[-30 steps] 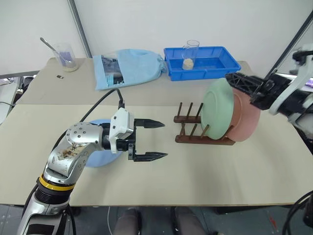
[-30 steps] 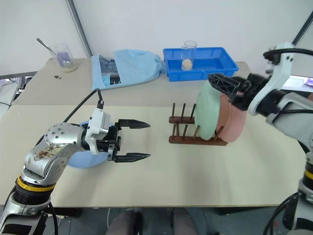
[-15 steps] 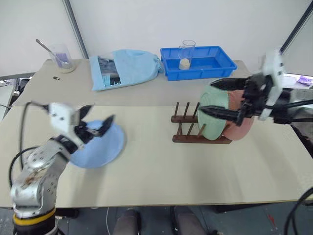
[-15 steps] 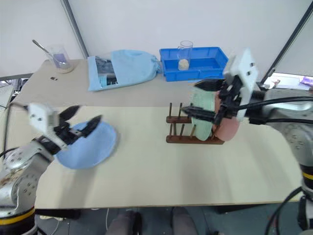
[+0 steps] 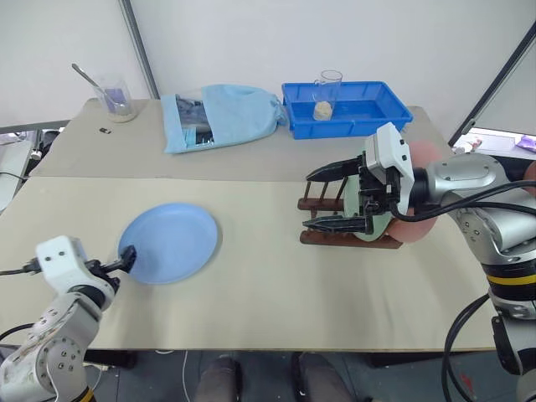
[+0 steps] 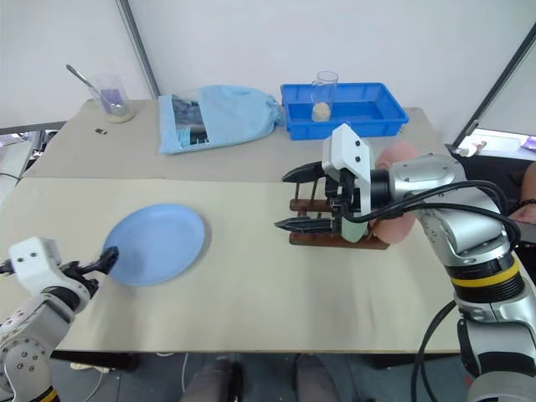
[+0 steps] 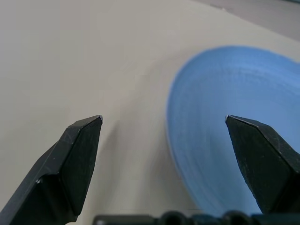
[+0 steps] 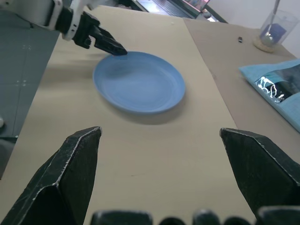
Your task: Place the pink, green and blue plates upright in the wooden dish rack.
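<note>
The blue plate (image 5: 170, 243) lies flat on the table at the left. My left gripper (image 5: 124, 256) is open at its near-left rim; in the left wrist view one finger (image 7: 262, 164) hangs over the blue plate (image 7: 234, 93) and the other stands over bare table. The green plate (image 5: 369, 228) and the pink plate (image 5: 421, 154) stand upright in the wooden dish rack (image 5: 322, 237), largely hidden behind my right arm. My right gripper (image 5: 325, 199) is open and empty in front of the rack's free pegs, pointing left toward the blue plate (image 8: 138, 82).
At the back stand a deep blue tray (image 5: 373, 113) with a glass cup (image 5: 328, 90), a light blue cloth bag (image 5: 222, 115) and a beaker with a spoon (image 5: 115, 96). The tabletop (image 5: 260, 293) has open room between the blue plate and the rack.
My left arm swung left and down from the table's middle to the blue plate's near-left rim. My right gripper moved left from the racked plates to in front of the rack. Both stayed open.
</note>
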